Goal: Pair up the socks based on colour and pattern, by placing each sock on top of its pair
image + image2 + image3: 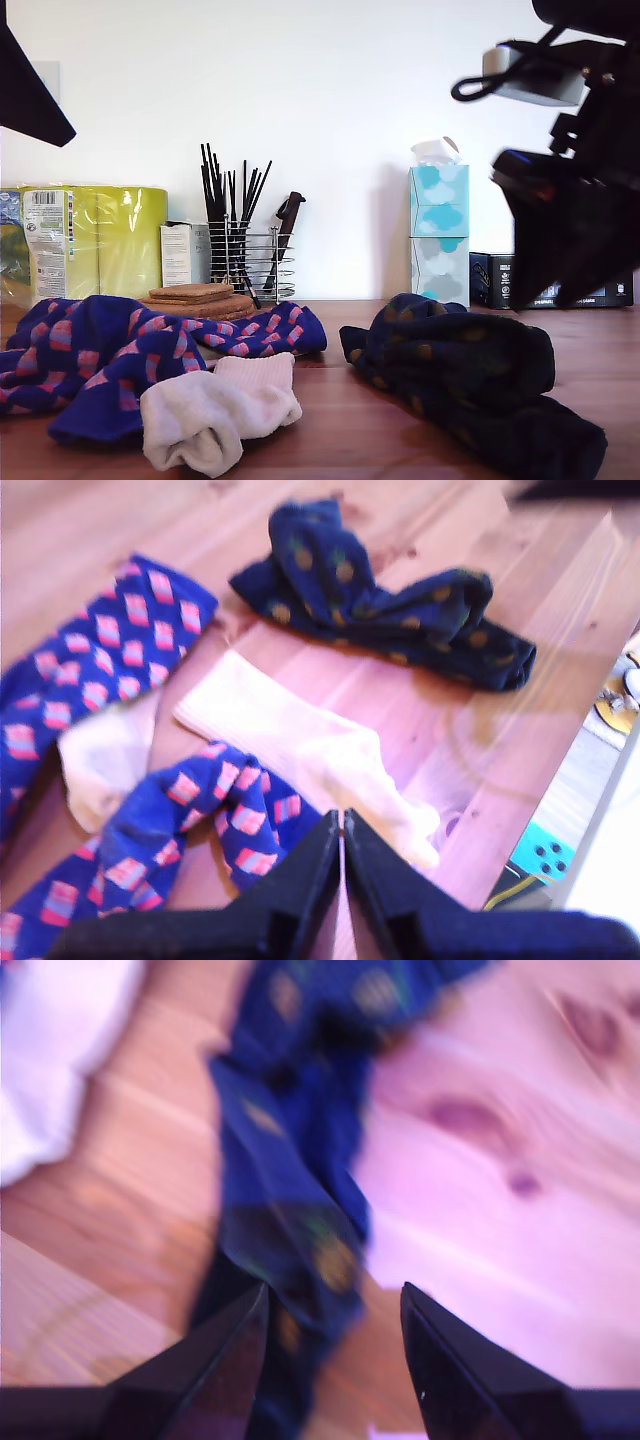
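Note:
Two navy socks with orange dots (380, 600) lie crumpled together on the wooden table (90, 530), at the exterior view's right (460, 370). Two blue socks with pink checks (100, 660) sprawl at the exterior view's left (100, 350). A cream ribbed sock (310, 750) lies in front (225, 405), and a second cream sock (100, 765) is partly under a blue one. My first gripper (342, 822) is shut and empty, high above the cream and blue socks. My second gripper (330, 1295) is open just over a blurred navy dotted sock (290, 1190).
At the back of the table stand yellow paper rolls (95, 240), a wire holder of black utensils (245, 255), cork coasters (195, 298), tissue boxes (438, 230) and dark boxes (500, 280). A dark arm (575, 220) hangs at the exterior view's right. The table edge (560, 780) is near.

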You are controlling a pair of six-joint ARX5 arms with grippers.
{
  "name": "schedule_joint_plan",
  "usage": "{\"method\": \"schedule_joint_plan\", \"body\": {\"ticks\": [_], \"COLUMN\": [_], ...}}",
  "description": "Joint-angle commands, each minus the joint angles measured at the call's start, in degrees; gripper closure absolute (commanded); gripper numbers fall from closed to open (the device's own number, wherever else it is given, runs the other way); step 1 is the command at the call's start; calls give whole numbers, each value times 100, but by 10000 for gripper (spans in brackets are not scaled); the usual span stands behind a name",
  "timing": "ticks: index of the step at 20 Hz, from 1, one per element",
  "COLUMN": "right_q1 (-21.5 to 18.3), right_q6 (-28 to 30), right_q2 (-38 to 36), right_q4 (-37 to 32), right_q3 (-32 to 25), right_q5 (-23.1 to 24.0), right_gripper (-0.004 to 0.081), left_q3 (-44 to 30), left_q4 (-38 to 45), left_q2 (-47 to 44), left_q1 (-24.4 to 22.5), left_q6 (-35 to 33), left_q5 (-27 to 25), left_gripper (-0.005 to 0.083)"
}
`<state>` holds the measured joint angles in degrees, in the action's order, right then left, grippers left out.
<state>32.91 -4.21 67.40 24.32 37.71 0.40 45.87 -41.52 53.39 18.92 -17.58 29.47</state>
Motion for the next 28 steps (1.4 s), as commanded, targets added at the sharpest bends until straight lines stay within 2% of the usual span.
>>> {"method": "schedule_joint_plan", "body": {"ticks": [1, 3, 7, 8, 9, 10, 11, 14, 18, 21, 28], "right_q1": [-109, -168, -304, -304, -302, -302, -284, -221, -216, -216, -146], "right_q6": [52, 120, 122, 107, 52, -11, -66, -358, -704, -807, -938], "right_q2": [229, 590, 1217, 1250, 1244, 1215, 1207, 1126, 992, 997, 1222], "right_q4": [-289, -501, -562, -533, -448, -334, -243, 328, 1517, 2168, 2107], "right_q3": [15, 28, 35, 37, 63, 109, 179, 647, 1377, 1449, 1152], "right_q5": [-184, -446, -595, -708, -813, -894, -957, -1078, -1104, -1202, -1204], "right_gripper": [404, 404, 412, 472, 584, 737, 773, 783, 783, 783, 783], "left_q3": [0, 0, 0, 0, 0, 0, 0, 0, 0, 0, 0], "left_q4": [87, 98, 96, 96, 94, 90, 90, 83, 83, 85, 85], "left_q2": [0, 0, 0, 0, 0, 0, 0, 0, 0, 0, 0], "left_q1": [-17, -17, -15, -15, -15, -15, -15, -15, -15, -15, -17], "left_q6": [-46, -46, -44, -44, -44, -44, -44, -42, -42, -42, -42], "left_q5": [2, 2, 4, 4, 4, 4, 4, 4, 4, 4, 2], "left_gripper": [793, 793, 793, 793, 793, 793, 793, 793, 793, 793, 793]}}
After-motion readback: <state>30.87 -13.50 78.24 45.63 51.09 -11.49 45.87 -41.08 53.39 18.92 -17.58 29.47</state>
